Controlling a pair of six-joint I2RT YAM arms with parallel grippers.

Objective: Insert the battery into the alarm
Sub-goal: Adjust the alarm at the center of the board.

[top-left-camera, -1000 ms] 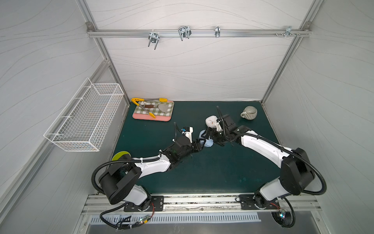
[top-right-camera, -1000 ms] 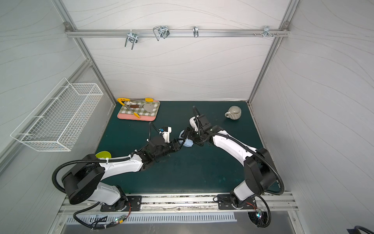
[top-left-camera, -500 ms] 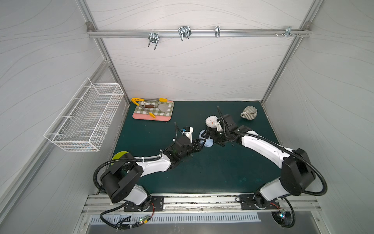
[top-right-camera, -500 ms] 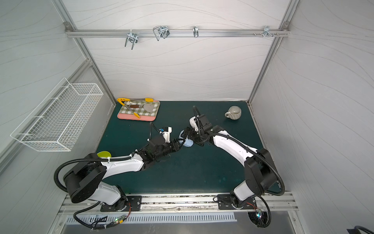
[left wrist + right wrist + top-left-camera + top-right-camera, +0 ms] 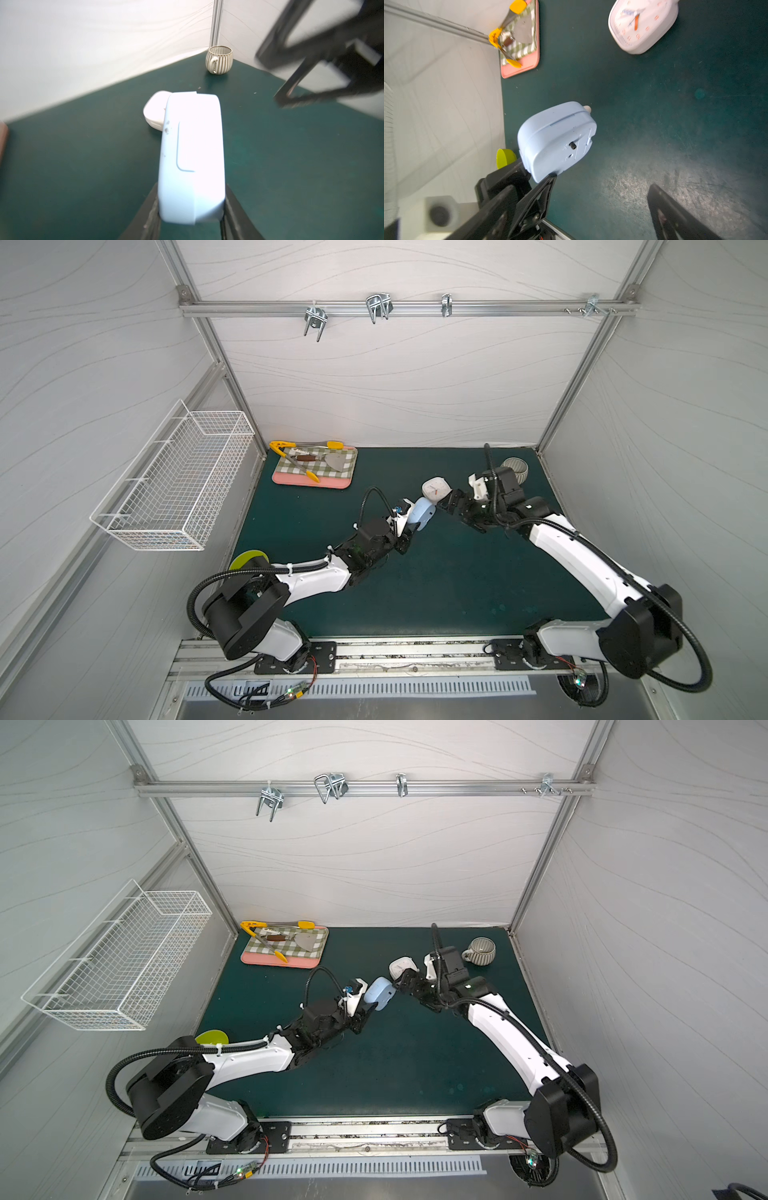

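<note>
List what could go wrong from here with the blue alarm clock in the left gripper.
The left gripper pinches the light blue plastic alarm clock at one end only; a push could pivot or slip it.
The right gripper is open and empty, and no battery shows in any view, so insertion may stall.
The white square alarm clock lies face up close by; the right arm could knock it.
</note>
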